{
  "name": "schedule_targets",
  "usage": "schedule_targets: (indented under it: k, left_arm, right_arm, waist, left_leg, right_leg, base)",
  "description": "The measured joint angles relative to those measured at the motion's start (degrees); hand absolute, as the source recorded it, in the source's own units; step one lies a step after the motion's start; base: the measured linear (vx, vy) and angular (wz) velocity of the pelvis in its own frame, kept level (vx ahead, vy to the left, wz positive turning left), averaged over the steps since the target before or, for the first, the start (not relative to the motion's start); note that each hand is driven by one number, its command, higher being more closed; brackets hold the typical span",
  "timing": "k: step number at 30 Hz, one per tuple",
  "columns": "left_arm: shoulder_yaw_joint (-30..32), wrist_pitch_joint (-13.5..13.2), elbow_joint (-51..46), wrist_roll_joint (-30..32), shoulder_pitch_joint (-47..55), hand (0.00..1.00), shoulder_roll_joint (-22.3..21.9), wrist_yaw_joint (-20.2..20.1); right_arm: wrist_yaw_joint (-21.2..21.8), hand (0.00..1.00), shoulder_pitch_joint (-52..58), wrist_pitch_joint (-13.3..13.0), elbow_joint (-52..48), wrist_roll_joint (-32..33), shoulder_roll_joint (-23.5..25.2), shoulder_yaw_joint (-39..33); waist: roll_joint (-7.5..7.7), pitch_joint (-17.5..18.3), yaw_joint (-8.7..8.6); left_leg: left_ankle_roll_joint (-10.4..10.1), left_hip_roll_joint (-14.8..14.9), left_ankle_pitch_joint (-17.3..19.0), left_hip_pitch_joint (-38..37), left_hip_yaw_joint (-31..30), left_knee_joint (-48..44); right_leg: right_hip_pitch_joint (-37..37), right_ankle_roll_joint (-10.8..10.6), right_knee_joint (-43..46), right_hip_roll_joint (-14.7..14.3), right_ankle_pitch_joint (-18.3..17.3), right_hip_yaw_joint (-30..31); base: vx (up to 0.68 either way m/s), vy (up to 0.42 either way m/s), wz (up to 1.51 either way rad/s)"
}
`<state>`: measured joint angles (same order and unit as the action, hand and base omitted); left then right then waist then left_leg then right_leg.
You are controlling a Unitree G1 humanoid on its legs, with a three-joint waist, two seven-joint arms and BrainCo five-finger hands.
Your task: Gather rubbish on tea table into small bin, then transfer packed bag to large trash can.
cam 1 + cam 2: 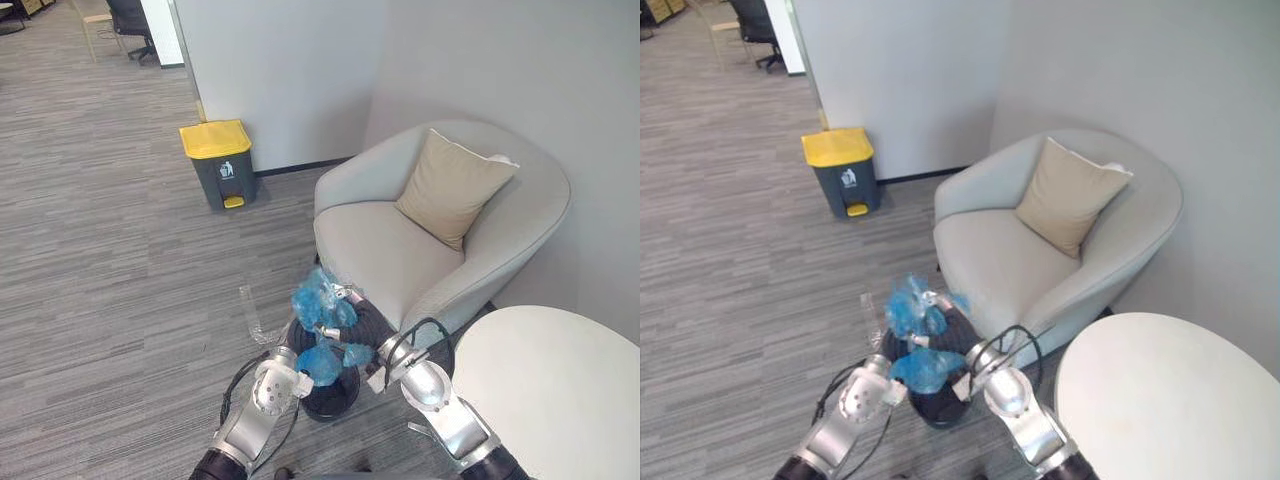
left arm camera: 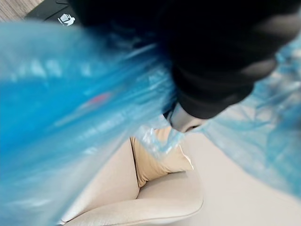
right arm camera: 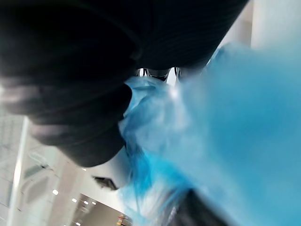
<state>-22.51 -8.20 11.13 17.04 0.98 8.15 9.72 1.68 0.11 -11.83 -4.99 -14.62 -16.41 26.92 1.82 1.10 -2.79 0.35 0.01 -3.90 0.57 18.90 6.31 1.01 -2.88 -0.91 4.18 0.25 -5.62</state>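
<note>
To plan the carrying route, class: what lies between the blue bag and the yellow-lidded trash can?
Only grey floor, with a faint pale mark near the blue bag; the left eye view shows it up to the trash can.

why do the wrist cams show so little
Left wrist view: the bag hangs close before the camera beside the dark cover of the left hand, with the armchair and cushion past them; right wrist view: the right hand and bag crowd the camera.
</note>
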Motion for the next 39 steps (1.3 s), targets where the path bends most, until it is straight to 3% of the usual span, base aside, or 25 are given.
schedule_targets:
  k: [6, 11, 13, 16, 22, 31, 39]
  left_arm:
    - [3.5, -0.1, -1.0, -1.4, 2.8, 1.0, 0.1, 0.1]
    - [4.9, -0.1, -1.1, -1.4, 3.9, 1.0, 0.1, 0.2]
    - [6.7, -0.1, -1.1, -1.7, 5.3, 1.0, -0.3, 0.2]
    - [9.7, -0.1, -0.8, -3.9, 7.6, 1.0, -1.0, 0.2]
    - [17.2, 0.5, 7.8, -9.9, 9.6, 1.0, -2.6, 0.0]
    - [23.8, 3.6, 19.4, -12.8, 11.3, 1.0, -3.0, -2.3]
    - [26.0, 4.0, 28.8, -13.9, 11.7, 1.0, -3.4, -2.2]
  right_arm:
    - [-4.1, 0.0, 0.8, -0.7, 1.7, -9.3, -1.9, -2.7]
    - [-6.3, 0.0, 1.5, -0.8, 1.7, -10.3, -1.6, -5.2]
    - [-6.9, 0.0, 4.3, -0.8, 1.7, -10.1, 1.1, -8.9]
    - [-7.1, 0.0, 6.3, -0.5, 3.7, -8.5, 5.0, -12.8]
    - [-6.5, 0.0, 7.3, 3.5, 17.8, -0.3, 12.3, -22.5]
    - [-6.1, 0.0, 6.9, 6.1, 35.0, 4.6, 14.2, -28.8]
    - [-6.2, 0.0, 5.7, 7.4, 44.3, 7.2, 14.1, -29.9]
  waist:
    - [0.46, -0.4, 0.11]
    - [0.38, -0.6, 0.11]
    - [0.34, -0.7, 0.12]
    - [0.2, -0.9, 0.14]
    - [-0.43, -1.7, 0.12]
    - [-0.42, -2.7, 1.48]
    - [-0.76, -3.7, 1.95]
  left_leg:
    - [0.4, -0.1, -0.3, 0.4, -0.6, 0.0]
    - [0.4, -0.1, -0.3, 0.4, -0.6, 0.0]
    - [0.4, -0.1, -0.3, 0.4, -0.8, 0.0]
    - [0.4, -0.1, -0.3, 0.4, -0.8, 0.0]
    - [0.1, -0.5, 0.0, 0.3, -2.1, 0.0]
    - [-0.1, -0.6, 0.2, -0.7, -2.1, 0.0]
    - [-0.2, -0.6, 0.6, -1.7, -2.1, 0.0]
  right_leg:
    - [0.0, 0.0, -0.3, 0.0, 0.0, -0.5]
    - [-0.1, 0.0, -0.4, 0.0, 0.0, -0.6]
    - [-0.1, 0.0, -0.4, 0.0, 0.0, -0.8]
    - [-0.2, 0.0, -0.3, 0.0, 0.0, -0.9]
    - [-0.9, -0.3, -0.4, 0.4, -0.6, -2.2]
    - [-2.2, -0.4, -0.9, 0.5, -0.6, -2.4]
    - [-3.3, -0.4, -1.2, 0.5, -1.1, -2.6]
  base:
    - [0.01, 0.002, 0.04]
    - [0.0, 0.0, 0.0]
    - [0.0, 0.0, 0.0]
    - [0.0, 0.005, 0.03]
    - [-0.01, 0.019, 0.11]
    - [0.01, 0.003, 0.0]
    - [0.0, 0.0, 0.0]
